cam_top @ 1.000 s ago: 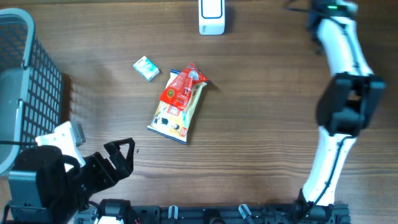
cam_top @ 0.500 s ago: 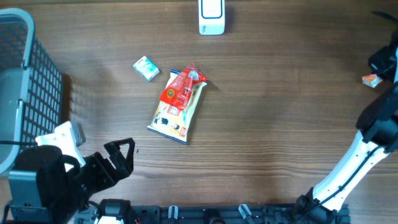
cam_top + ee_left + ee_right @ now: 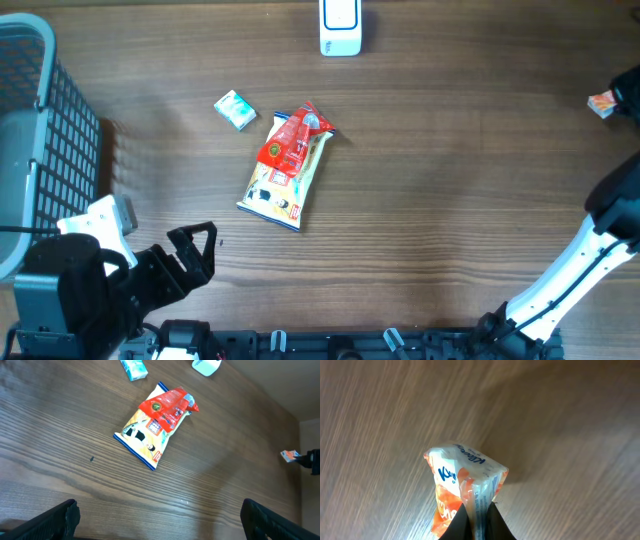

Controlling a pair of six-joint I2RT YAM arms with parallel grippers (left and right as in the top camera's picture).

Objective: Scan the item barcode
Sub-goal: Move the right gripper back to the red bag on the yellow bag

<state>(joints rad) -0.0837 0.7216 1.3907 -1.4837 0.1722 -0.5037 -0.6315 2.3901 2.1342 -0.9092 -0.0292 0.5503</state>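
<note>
Right arm's pincer is clamped tight on a small orange-and-white foil packet, pinching it by one end. The packet hangs off the wooden table at the far right edge of the overhead view. The white box-shaped barcode scanner sits at the top-centre edge of the table, well apart from the packet.

No barcode shows on the packet in any view; the wrist cam gives only blue lettering and a crimped seam.

Left pincer rests wide open and empty at the bottom-left corner, beside a grey mesh basket.

Mid-table and untouched: a red, white and blue plastic snack bag lying flat, plus a small green-and-white carton just up-left of it.

Step in hand, by the look of it: item picked and held, scan most likely done, packet now being put down.

Next move prob. calls for the right arm to let go of the packet at the right edge of the table and move away without it. Grip is on one end only, so the free end may swing or flop as it is put down.
</note>
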